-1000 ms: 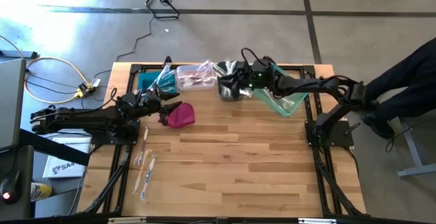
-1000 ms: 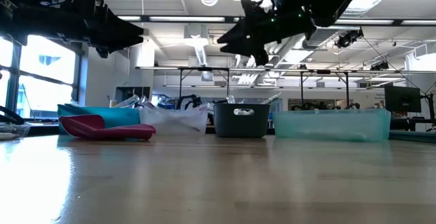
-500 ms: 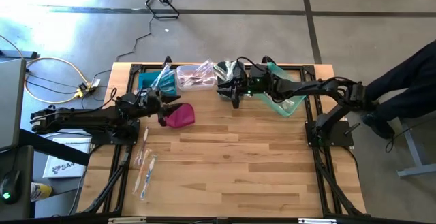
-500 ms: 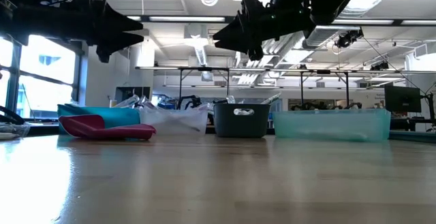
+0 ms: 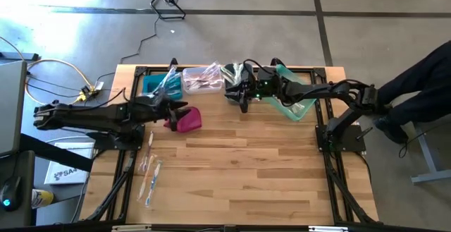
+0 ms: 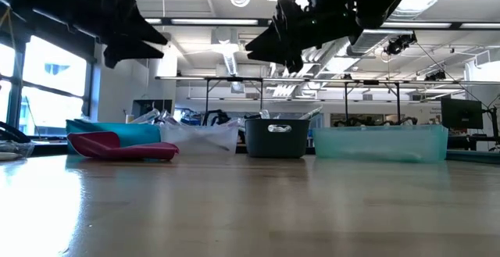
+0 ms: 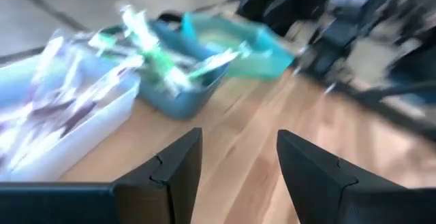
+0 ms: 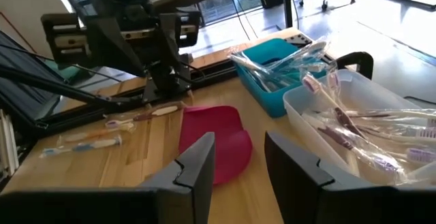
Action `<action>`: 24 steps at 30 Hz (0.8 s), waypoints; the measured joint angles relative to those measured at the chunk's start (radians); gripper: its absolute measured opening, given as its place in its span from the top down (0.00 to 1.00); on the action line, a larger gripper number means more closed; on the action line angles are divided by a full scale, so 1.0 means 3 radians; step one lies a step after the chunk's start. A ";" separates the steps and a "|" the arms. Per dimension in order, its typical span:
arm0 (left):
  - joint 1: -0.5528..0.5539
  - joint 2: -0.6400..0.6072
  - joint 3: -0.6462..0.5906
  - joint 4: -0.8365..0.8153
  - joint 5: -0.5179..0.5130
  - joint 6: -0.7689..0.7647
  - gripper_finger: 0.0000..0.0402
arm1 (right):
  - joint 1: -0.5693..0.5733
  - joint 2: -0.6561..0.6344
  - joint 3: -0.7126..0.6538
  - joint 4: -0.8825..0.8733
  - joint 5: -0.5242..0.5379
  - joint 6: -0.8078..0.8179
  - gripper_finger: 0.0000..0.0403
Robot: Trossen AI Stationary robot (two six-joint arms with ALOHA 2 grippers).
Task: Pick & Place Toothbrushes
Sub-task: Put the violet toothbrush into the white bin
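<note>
On the near left part of the wooden table (image 5: 239,168), a few wrapped toothbrushes (image 5: 149,174) lie loose, well apart from the bins along the far edge. Farther back, a magenta pouch (image 5: 186,120) rests on the wood, with the left gripper (image 5: 177,108) hovering just beside it. Its fingers stand partly apart and hold nothing. Compared with a second ago, the left arm has stretched out and straightened, and its gripper has barely shifted.

Behind the pouch sit a blue bin (image 5: 158,84) and a clear bin (image 5: 201,78), both holding packaged toothbrushes, then a dark grey bin (image 5: 235,72) and a teal bin (image 5: 294,102). The right gripper (image 5: 239,95) hangs above the table just in front of the grey bin, having moved only slightly within the last second. Its fingers are partly spread with nothing between them.

This probably means both arms are between picks, with the loose toothbrushes still to be collected.

The left wrist view is smeared by motion, so the bin contents there are hard to read. The low view shows both grippers only as dark silhouettes. A person's leg (image 5: 416,84) is cut off at the right edge.
</note>
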 joint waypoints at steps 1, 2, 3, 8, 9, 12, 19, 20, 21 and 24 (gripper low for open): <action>-0.0064 0.0045 0.0067 -0.0148 -0.0093 -0.0029 0.54 | 0.0000 0.0000 0.0000 -0.0008 0.0001 -0.0001 0.70; -0.0119 0.0095 0.0136 -0.0301 -0.0175 -0.0069 0.54 | 0.0000 0.0000 0.0000 -0.0018 0.0000 0.0000 0.70; -0.0173 0.0152 0.0205 -0.0450 -0.0253 -0.0118 0.54 | 0.0000 0.0000 0.0000 -0.0028 0.0000 0.0000 0.70; -0.0413 0.0515 0.0543 -0.1117 -0.0470 -0.0430 0.54 | 0.0000 0.0000 0.0000 -0.0039 0.0000 -0.0001 0.70; -0.0448 0.0597 0.0603 -0.1228 -0.0494 -0.0480 0.54 | 0.0000 0.0000 0.0000 -0.0040 0.0001 -0.0001 0.70; -0.0540 0.0879 0.0791 -0.1521 -0.0514 -0.0644 0.54 | 0.0000 0.0000 0.0000 -0.0043 0.0000 0.0000 0.70; -0.0645 0.1581 0.1246 -0.2531 -0.0502 -0.1103 0.54 | 0.0000 0.0000 0.0000 -0.0100 0.0000 0.0000 0.70; -0.0645 0.1681 0.1313 -0.2700 -0.0458 -0.1185 0.54 | 0.0000 0.0000 0.0000 -0.0116 0.0001 0.0000 0.70; -0.0644 0.1771 0.1376 -0.2861 -0.0397 -0.1259 0.54 | 0.0000 0.0000 0.0000 -0.0130 0.0000 0.0000 0.70; -0.0637 0.2028 0.1520 -0.3298 -0.0238 -0.1397 0.54 | 0.0000 0.0000 0.0000 -0.0160 0.0000 0.0000 0.70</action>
